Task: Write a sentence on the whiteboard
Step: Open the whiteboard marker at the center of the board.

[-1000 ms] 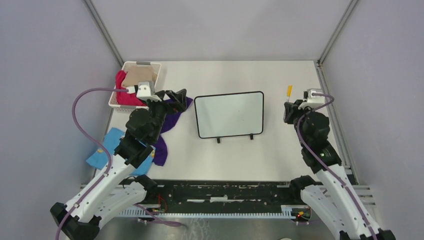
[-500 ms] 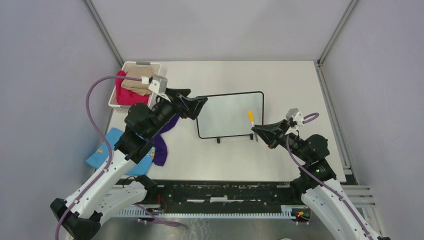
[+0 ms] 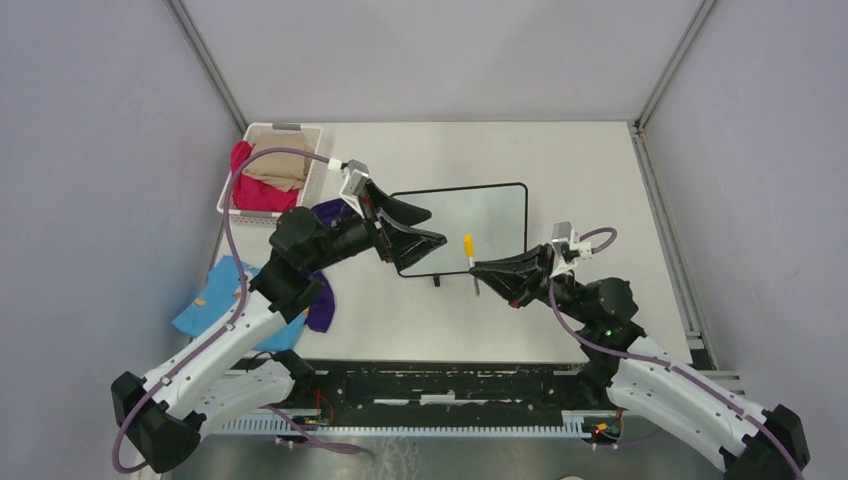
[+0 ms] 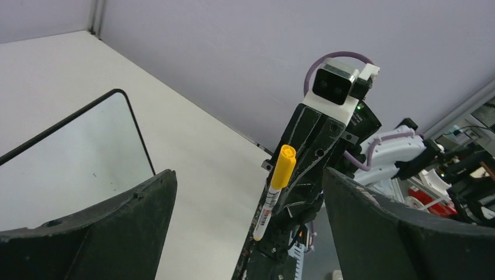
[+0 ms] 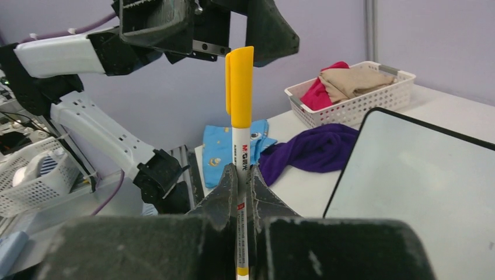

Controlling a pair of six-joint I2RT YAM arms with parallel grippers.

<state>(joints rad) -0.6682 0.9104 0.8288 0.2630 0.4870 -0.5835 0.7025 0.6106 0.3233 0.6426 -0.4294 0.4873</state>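
the whiteboard (image 3: 492, 218) sits mid-table, its two black feet on the near side. the left gripper (image 3: 436, 226) hangs over the board's left part, jaws wide apart and empty. the right gripper (image 3: 478, 268) is at the board's near edge, clamped on a yellow-capped marker (image 3: 468, 243), its cap over the board.

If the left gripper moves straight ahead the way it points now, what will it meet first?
Most likely the yellow-capped marker held in the shut right gripper. In the left wrist view it stands between the open jaws of the left gripper, though depth is unclear.
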